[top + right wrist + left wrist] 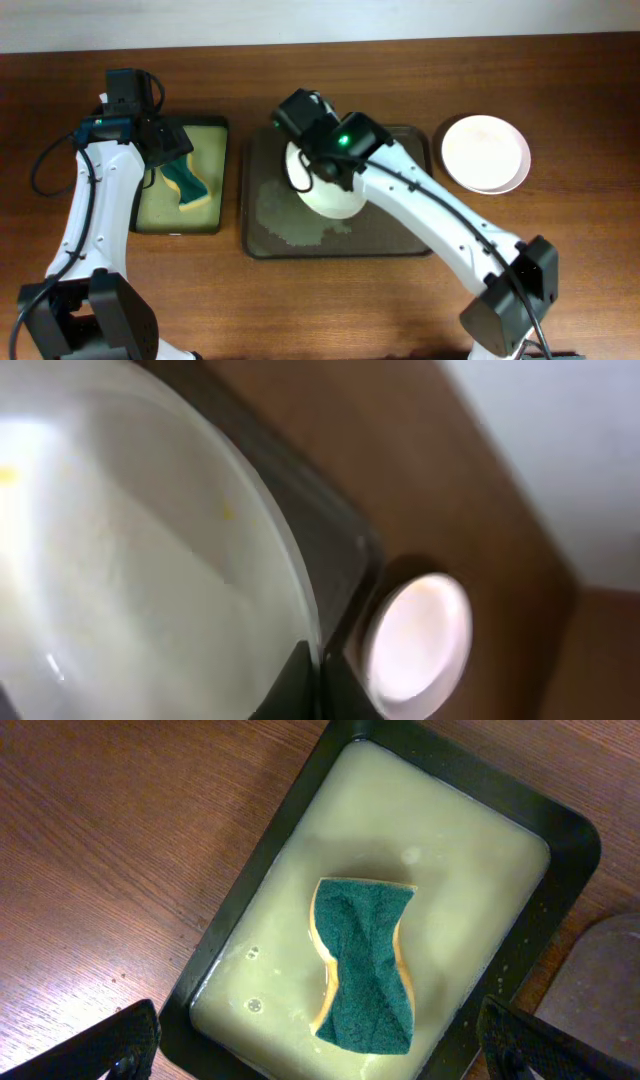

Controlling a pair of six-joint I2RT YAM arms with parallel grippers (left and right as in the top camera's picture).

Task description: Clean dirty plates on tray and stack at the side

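The yellow-specked dirty plate (120, 540) appears tilted over the tray (400, 232), its rim pinched in the right gripper (315, 690), likely so its face can be wiped. Beyond that gripper's tip lies the side stack (485, 152). The left gripper (320, 1045) hangs spread-fingered directly above the sponge (362, 965), seemingly ready to fetch it

Sponge (365, 965) in small tray (578, 835), left — plate (330, 205) over big tray (390, 235), another plate (485, 152) right.
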